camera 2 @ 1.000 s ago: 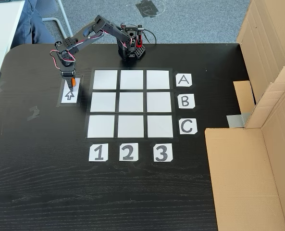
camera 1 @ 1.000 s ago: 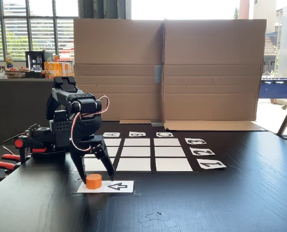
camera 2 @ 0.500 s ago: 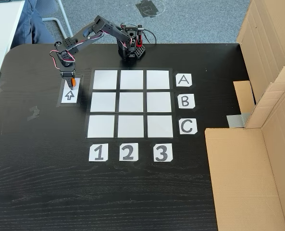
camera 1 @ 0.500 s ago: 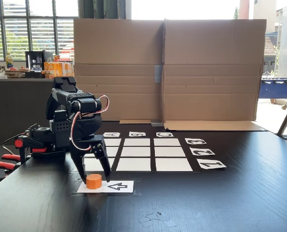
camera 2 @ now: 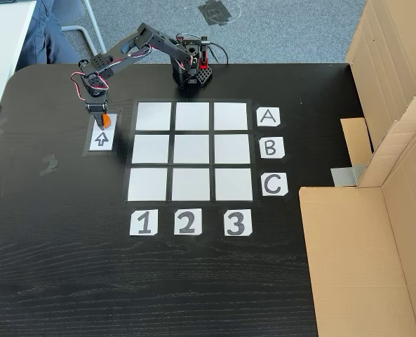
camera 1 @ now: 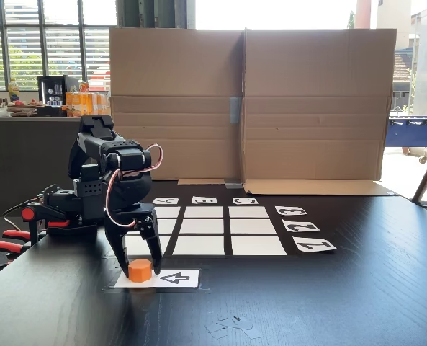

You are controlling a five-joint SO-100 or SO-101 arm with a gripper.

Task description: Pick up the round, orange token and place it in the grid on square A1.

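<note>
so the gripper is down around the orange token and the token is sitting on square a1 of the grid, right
Not quite. The gripper is down around the orange token, but the token sits on the white card with the black arrow, beside the grid, not on square A1. The fixed view from above shows that corner cell bare.

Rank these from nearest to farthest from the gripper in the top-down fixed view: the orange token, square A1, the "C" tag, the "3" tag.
1. The round, orange token, between the fingers of the gripper, on the arrow card.
2. Square A1, just right of the gripper, the grid's top-left cell.
3. The "3" tag, below the grid's right column.
4. The "C" tag, right of the bottom row; only slightly farther than "3".
</note>
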